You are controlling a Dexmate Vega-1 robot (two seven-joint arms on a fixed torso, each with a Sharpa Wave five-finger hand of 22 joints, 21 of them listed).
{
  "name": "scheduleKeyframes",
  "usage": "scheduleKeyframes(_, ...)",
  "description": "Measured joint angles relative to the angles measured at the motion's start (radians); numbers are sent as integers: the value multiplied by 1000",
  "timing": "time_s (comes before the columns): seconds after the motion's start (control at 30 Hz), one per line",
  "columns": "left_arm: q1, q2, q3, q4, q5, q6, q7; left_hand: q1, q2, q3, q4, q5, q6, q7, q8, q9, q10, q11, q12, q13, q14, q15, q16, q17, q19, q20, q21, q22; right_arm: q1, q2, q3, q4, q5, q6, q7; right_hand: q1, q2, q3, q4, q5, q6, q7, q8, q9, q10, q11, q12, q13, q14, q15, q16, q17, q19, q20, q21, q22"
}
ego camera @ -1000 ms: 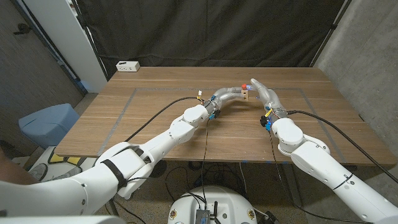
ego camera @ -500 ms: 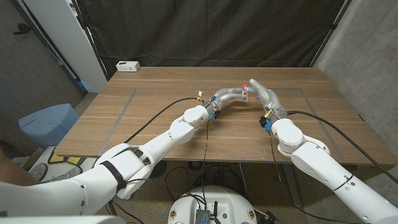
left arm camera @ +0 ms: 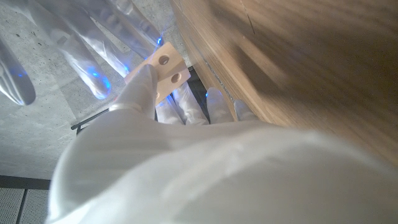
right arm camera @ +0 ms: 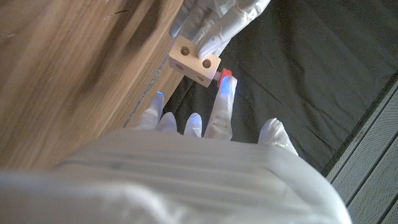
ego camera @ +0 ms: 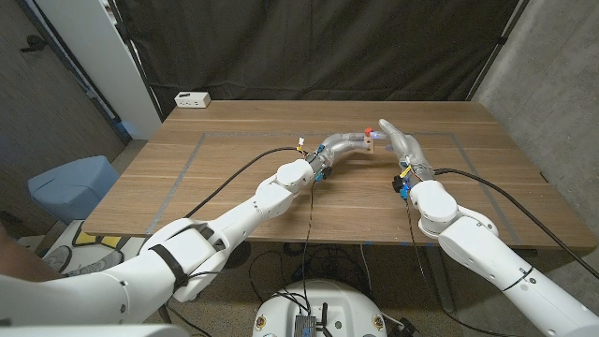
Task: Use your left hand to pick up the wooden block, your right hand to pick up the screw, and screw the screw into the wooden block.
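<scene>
Above the table's middle back, my left hand [ego camera: 344, 145] grips a small pale wooden block [ego camera: 372, 142] with two round holes [right arm camera: 194, 60] [left arm camera: 163, 73]. Its thumb and fingers [right arm camera: 211, 18] clamp the block's sides. A red-headed screw [right arm camera: 225, 73] sits against the block's side. My right hand [ego camera: 397, 140] meets the block from the right, and one of its fingertips [right arm camera: 224, 93] presses on the screw's head. The screw's shaft is hidden. In the head view the red head [ego camera: 367, 125] shows just above the block.
A white socket box [ego camera: 192, 98] stands at the table's back left corner. Grey tape lines [ego camera: 187, 164] mark a rectangle on the wooden table [ego camera: 234, 140]. A blue bin [ego camera: 70, 185] stands on the floor to the left. Black cables trail from both wrists.
My right hand's fingers have shifted slightly at the block, and the red screw head has moved a little with them. Both arms stay where they were.
</scene>
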Motion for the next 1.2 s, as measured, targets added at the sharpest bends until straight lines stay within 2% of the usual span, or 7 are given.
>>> scheduleKeyframes(0.33, 5, 4, 2, -15, 3, 4, 6, 0, 0, 0, 0, 0, 0, 0, 0, -1, 0, 2, 0, 0, 0, 0, 0, 0, 0, 0, 0, 0, -16, 2, 16, -6, -4, 8, -14, 0, 0, 0, 0, 0, -54, -12, -39, 0, -10, 16, -12, 0, 10, 0, 0, 0, 18, -8, 0, 0)
scheduleKeyframes(0.5, 8, 7, 3, -25, 5, 9, 8, 0, 0, 0, 0, 0, 0, 0, 0, -1, 0, 2, 0, 0, 0, 0, 0, 0, 0, 0, 0, 0, -17, 2, 22, -3, -4, 16, -9, 0, 0, 0, 0, 0, -95, -23, -51, 0, -32, 13, -23, 0, 5, 6, -6, 0, 17, -8, -5, 0)
scheduleKeyframes(0.63, 9, 10, 3, -32, 6, 11, 10, 0, 0, 0, 0, 0, 0, 0, 0, -1, 0, 2, 0, 0, 0, 0, 0, 0, 0, 0, 0, 0, -17, 2, 24, 4, -1, 24, 2, 0, 0, 0, 0, 0, -127, -32, -62, 0, -51, 18, -31, 0, -8, 11, -9, 0, -3, -28, -16, 0)
scheduleKeyframes(0.87, 11, 12, 5, -38, 8, 15, 12, -1, -1, 0, 0, -2, 0, 0, 0, 0, 3, -2, 0, 0, 0, 0, 0, 0, 0, 0, 0, 0, -9, -1, 28, 18, 11, 37, 23, -10, -9, 0, 0, 0, -191, -36, -62, 0, -98, 25, -35, 0, -45, 18, -23, 2, -32, -39, -20, 0)
scheduleKeyframes(0.93, 11, 12, 5, -39, 8, 15, 12, -3, -3, 0, 0, -2, 0, 0, 0, 0, 3, -2, 0, 0, 0, 0, 0, 0, 0, 0, 0, 0, -7, -2, 29, 21, 14, 40, 29, -14, -6, 0, 0, 0, -199, -38, -62, 0, -110, 20, -36, 0, -53, 20, -23, 2, -39, -45, -20, 0)
scheduleKeyframes(1.07, 11, 12, 6, -40, 9, 16, 13, -3, -3, 0, 0, -2, 0, 0, 0, 0, 3, -2, 0, 0, 0, 0, 0, 0, 3, -3, 0, 0, -3, -4, 30, 30, 20, 48, 40, -19, -11, 0, 0, 0, -218, -41, -62, 0, -131, 20, -42, 0, -68, 24, -27, 2, -55, -39, -27, 0)
scheduleKeyframes(1.2, 11, 12, 7, -40, 10, 16, 13, -3, -3, 0, 0, -2, 0, 0, 0, 0, 3, -2, 0, 0, 0, 0, 0, 0, 3, -3, 0, 0, 1, -7, 31, 37, 25, 55, 51, -29, -11, 0, 0, 0, -244, -47, -62, 0, -153, 31, -42, 0, -85, 26, -30, 2, -72, -42, -27, 0)
